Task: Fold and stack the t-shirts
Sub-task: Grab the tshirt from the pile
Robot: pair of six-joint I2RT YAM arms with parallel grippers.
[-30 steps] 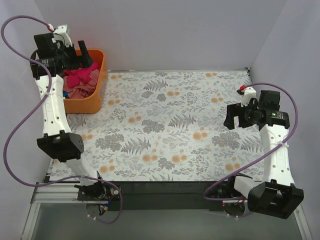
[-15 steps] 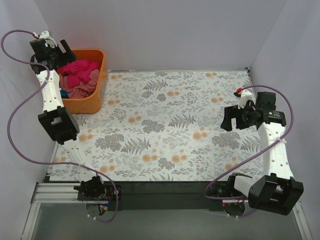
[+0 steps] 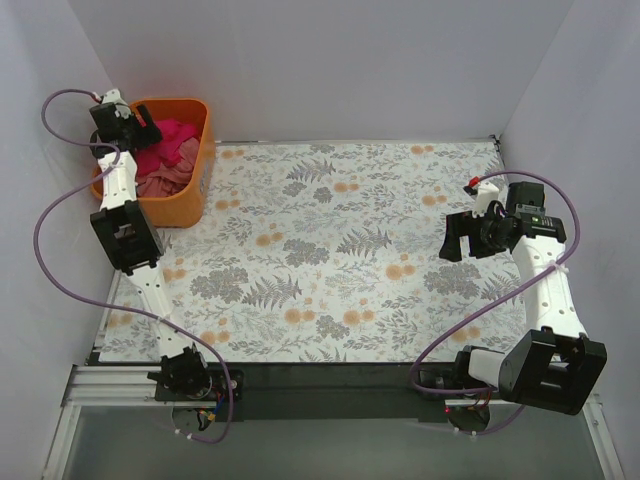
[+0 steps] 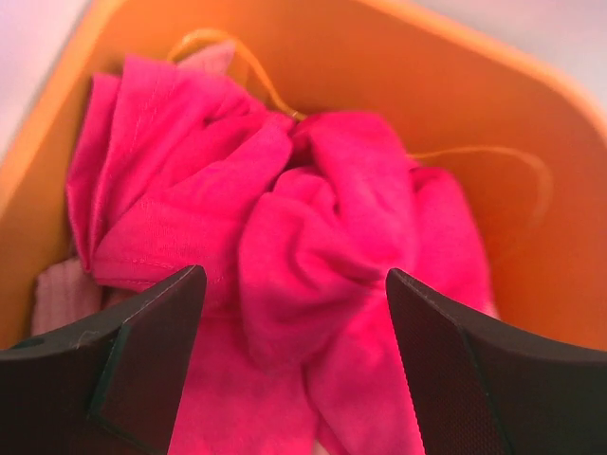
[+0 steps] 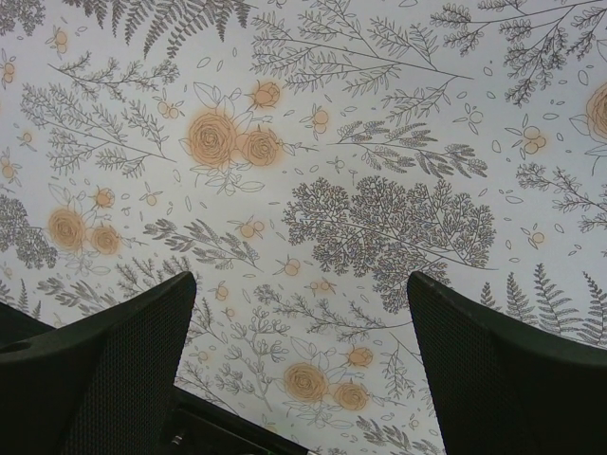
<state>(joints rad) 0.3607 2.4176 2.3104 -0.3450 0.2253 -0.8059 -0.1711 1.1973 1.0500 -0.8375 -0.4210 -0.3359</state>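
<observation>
Crimson t-shirt (image 4: 327, 190), left end effector (image 4: 295, 277) lowered closer

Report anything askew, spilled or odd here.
Nothing stands out. The crimson-pink t-shirt and salmon-pink t-shirt lie crumpled inside the orange tub, nothing spilled over its rim; the floral cloth lies flat.

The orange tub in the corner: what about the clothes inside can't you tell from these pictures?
How many shirts: in the top view the left arm covers the tub's left side, and the pile is a small tangle.
Salmon shirt: the left wrist view shows only a sliver at the left edge, behind a finger of the open left gripper.
Tub floor: buried under the crimson shirt in both views.
</observation>
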